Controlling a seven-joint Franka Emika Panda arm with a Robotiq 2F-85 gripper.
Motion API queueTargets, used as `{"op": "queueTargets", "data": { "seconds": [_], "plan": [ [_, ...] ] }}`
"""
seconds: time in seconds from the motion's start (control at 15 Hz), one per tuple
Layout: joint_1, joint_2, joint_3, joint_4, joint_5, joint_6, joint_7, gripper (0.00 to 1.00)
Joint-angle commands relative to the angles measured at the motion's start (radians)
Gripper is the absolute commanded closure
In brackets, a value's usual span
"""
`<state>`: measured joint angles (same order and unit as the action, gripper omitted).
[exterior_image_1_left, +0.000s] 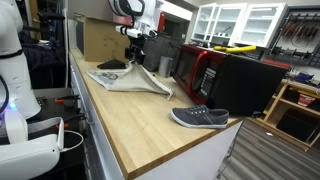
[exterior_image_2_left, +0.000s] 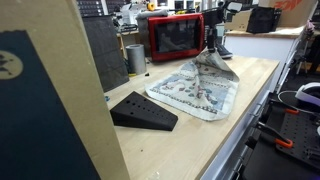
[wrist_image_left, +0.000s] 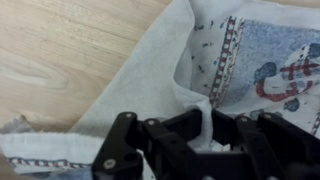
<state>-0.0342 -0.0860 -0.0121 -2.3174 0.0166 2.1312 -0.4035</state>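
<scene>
A printed cloth (exterior_image_1_left: 127, 79), white with a patterned border and red and blue figures, lies on a wooden countertop (exterior_image_1_left: 140, 125). One part of it is pulled up into a peak, while the rest spreads flat on the wood. In the wrist view, the black gripper (wrist_image_left: 205, 125) has its jaws closed tight, pinching a raised fold of the cloth (wrist_image_left: 230, 50) between them. Bare wood shows to the upper left of the fabric.

In both exterior views the gripper (exterior_image_1_left: 136, 55) hangs straight above the cloth, with the fabric draping down from it like a small tent (exterior_image_2_left: 195, 90). The gripper (exterior_image_2_left: 213, 42) sits at the top of that tent.

A black wedge (exterior_image_2_left: 143, 110) lies on the countertop (exterior_image_2_left: 190, 145) just beside one edge of the cloth. A grey shoe (exterior_image_1_left: 200, 118) rests near the corner of the countertop, well apart from the cloth. A red microwave (exterior_image_2_left: 177, 37) stands behind the cloth, with a metal cup (exterior_image_2_left: 135, 57) near it. A cardboard box (exterior_image_1_left: 100, 38) stands beyond the arm at the end of the counter.
</scene>
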Motion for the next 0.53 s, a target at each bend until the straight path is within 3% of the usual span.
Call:
{"op": "queueTargets", "data": {
  "seconds": [0.0, 0.47],
  "plan": [
    [0.057, -0.118, 0.027, -0.101, -0.045, 0.002, -0.087, 1.00],
    [0.194, -0.272, 0.073, -0.247, -0.052, 0.034, -0.244, 1.00]
  ]
}}
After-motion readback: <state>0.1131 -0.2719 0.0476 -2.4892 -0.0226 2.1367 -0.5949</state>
